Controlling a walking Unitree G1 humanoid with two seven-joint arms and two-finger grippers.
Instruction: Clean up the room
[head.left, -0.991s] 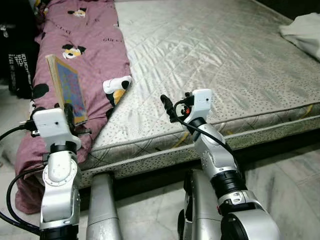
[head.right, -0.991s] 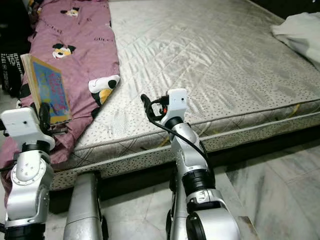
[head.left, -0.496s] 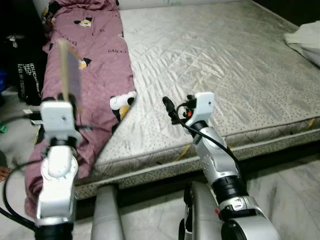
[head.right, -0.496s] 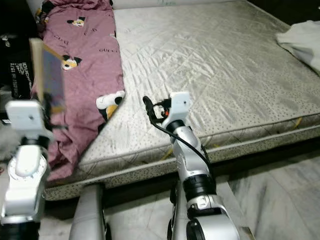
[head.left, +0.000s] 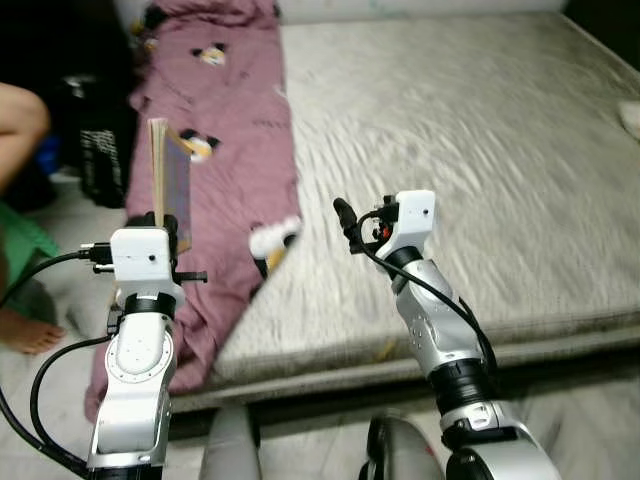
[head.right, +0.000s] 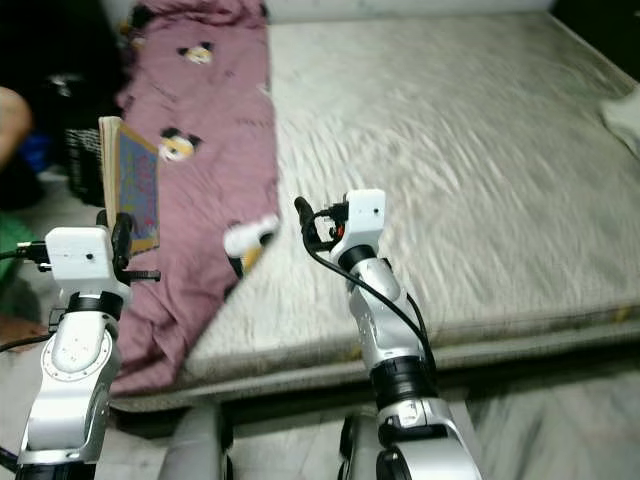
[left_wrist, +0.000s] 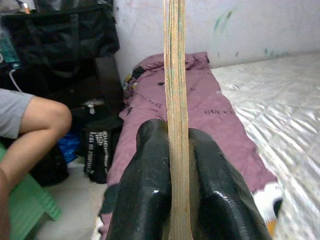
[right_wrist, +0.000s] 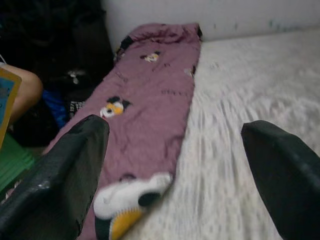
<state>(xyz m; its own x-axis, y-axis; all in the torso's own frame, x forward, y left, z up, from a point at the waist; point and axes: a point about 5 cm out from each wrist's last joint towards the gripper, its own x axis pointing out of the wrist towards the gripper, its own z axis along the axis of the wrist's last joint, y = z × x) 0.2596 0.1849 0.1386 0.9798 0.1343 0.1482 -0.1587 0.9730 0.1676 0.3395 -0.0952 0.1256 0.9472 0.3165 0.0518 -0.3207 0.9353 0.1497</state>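
My left gripper (left_wrist: 175, 136) is shut on a thin colourful book (head.left: 168, 185) and holds it upright, off the left edge of the bed. The left wrist view has the book (left_wrist: 176, 90) edge-on between the two black fingers (left_wrist: 145, 170). My right gripper (head.left: 350, 222) is open and holds nothing, raised over the near part of the grey mattress (head.left: 480, 150). Its fingers (right_wrist: 75, 165) stand wide apart in the right wrist view. A purple blanket (head.left: 225, 130) with cartoon mouse prints lies along the mattress's left side and hangs over the edge.
A person's knee (head.left: 20, 110) and bare foot (head.left: 25, 335) are at the far left, by something green (head.left: 20, 250). Black bags (head.left: 100, 150) stand on the floor beside the bed. A white cloth (head.left: 632, 118) lies at the mattress's right edge.
The camera has turned left, so the bed has slid right and the person has come into view. The book stays in my left gripper, now held more upright.
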